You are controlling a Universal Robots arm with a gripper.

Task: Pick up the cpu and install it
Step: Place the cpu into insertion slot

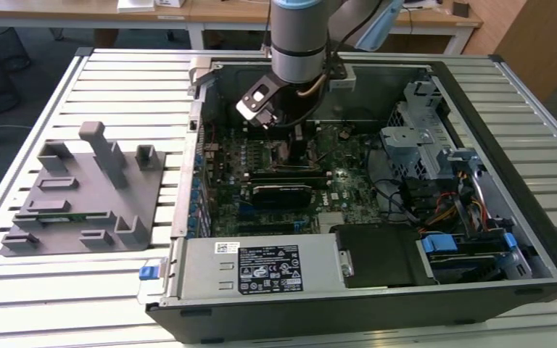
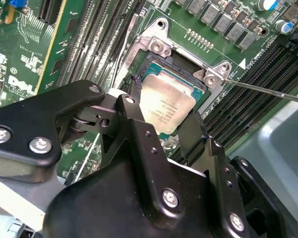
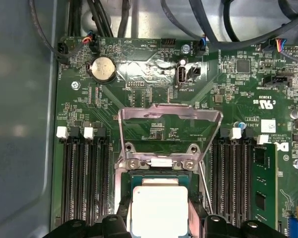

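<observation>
Here, my arm (image 1: 298,36) drops steeply into the open computer case (image 1: 506,145) on the table (image 1: 66,290), gripper pointing almost straight down. The fingers (image 2: 131,116) are narrowed onto 2 opposite edges of the cpu (image 2: 166,104), which sits in the socket (image 2: 171,60). The load plate (image 3: 170,116) stands raised, a thin lever (image 2: 268,89) juts just beside, and memory slots (image 3: 82,183) flank both sides. The grey tray (image 1: 75,196) lies well apart, at the exterior view's left.
</observation>
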